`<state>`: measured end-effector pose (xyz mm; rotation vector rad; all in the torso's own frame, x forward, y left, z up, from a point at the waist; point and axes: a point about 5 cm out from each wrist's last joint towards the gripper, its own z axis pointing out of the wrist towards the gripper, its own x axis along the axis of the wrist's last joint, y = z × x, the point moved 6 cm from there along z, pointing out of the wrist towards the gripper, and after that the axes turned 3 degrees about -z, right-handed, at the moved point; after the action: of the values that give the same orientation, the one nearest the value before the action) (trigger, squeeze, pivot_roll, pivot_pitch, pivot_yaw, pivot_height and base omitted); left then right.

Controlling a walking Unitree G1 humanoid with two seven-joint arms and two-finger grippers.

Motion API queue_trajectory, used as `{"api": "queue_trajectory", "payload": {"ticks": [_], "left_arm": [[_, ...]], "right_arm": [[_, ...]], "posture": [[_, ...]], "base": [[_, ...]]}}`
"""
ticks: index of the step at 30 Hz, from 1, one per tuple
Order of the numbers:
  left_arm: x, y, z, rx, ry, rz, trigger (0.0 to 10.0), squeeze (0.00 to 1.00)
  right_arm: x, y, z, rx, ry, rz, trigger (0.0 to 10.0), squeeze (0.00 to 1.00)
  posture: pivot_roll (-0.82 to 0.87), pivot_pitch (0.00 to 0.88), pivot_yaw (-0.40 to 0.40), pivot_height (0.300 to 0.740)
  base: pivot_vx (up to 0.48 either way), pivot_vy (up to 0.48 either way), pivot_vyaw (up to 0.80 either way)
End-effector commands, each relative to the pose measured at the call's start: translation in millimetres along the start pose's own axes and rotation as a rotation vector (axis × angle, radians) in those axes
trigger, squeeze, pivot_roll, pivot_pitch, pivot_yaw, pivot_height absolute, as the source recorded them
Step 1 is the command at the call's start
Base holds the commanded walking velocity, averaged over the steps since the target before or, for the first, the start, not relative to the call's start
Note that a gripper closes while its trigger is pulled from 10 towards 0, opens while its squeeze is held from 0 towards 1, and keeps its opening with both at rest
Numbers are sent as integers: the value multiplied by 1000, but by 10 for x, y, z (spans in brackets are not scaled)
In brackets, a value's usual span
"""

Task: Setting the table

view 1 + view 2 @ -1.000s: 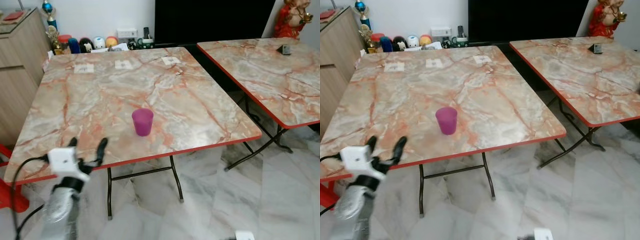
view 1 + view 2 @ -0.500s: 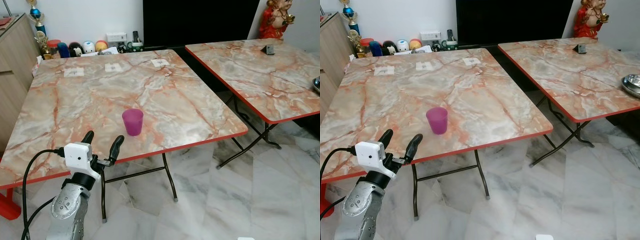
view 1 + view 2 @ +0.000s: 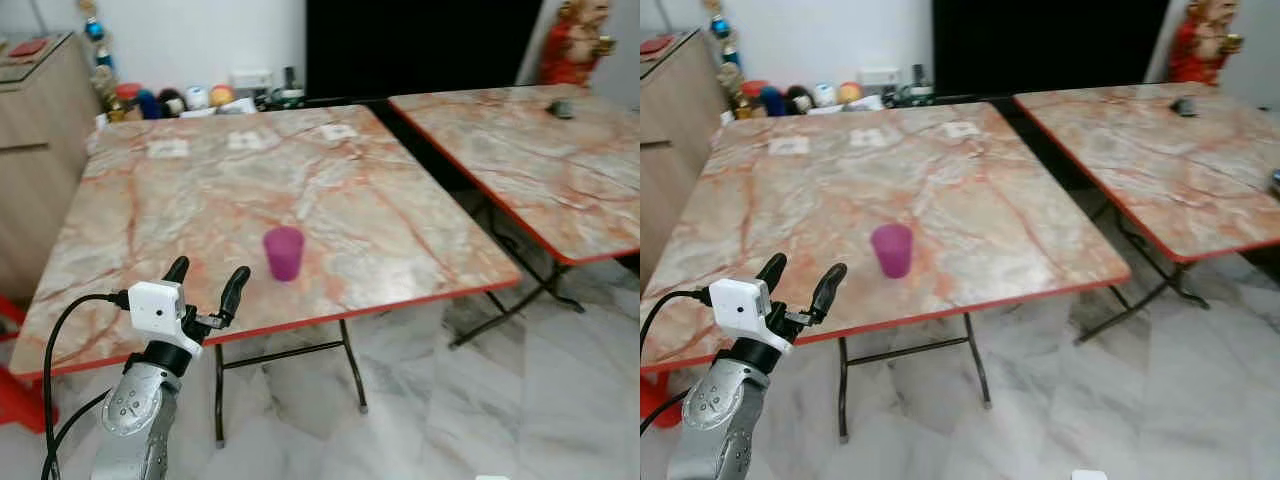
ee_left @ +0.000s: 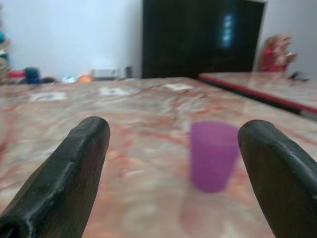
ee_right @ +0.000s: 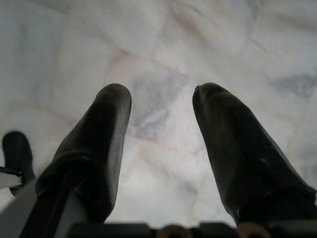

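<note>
A purple plastic cup (image 3: 283,252) stands upright on the near marble table (image 3: 200,190), close to its red front edge. My left gripper (image 3: 206,284) is raised at that front edge, a little to the left of the cup and nearer to me, open with nothing between its fingers. In the left wrist view the cup (image 4: 212,155) sits ahead between the two black fingers (image 4: 69,173), well beyond their tips. My right gripper (image 5: 161,96) hangs open over the pale marble floor (image 5: 163,44).
A second marble table (image 3: 520,140) stands to the right, across a narrow gap. Three white cards (image 3: 246,141) lie near the first table's far edge, with trinkets (image 3: 170,100) behind them. A wooden cabinet (image 3: 40,130) is at the left, a red object (image 3: 15,385) beneath it.
The whole picture has shifted as the camera moved. My left gripper stays open at the table's front edge, in much the same place relative to the cup.
</note>
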<state>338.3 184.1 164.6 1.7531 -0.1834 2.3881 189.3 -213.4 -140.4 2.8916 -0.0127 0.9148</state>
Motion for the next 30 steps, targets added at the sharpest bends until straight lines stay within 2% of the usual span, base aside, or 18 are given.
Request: {"api": "queue_trajectory", "payload": {"ticks": [1, 9, 19, 30], "left_arm": [[55, 74, 46, -24, 14, 9, 10000, 0], [62, 78, 50, -28, 14, 5, 10000, 0], [20, 87, -1, -36, -10, -2, 10000, 0], [24, 53, -21, -24, -16, -1, 10000, 0]], "right_arm": [[-38, 26, -9, -7, -9, 5, 10000, 0], [-35, 23, -8, -6, -9, 4, 10000, 0], [-34, 30, -9, -13, -5, 15, 10000, 0], [-39, 23, -9, -10, -9, 14, 10000, 0]], "posture": [[50, 33, -26, 740], [53, 33, -27, 740], [55, 35, -27, 740], [58, 38, -28, 740]], "base": [[337, 0, 0], [332, 0, 0], [0, 0, 0], [0, 0, -720]]}}
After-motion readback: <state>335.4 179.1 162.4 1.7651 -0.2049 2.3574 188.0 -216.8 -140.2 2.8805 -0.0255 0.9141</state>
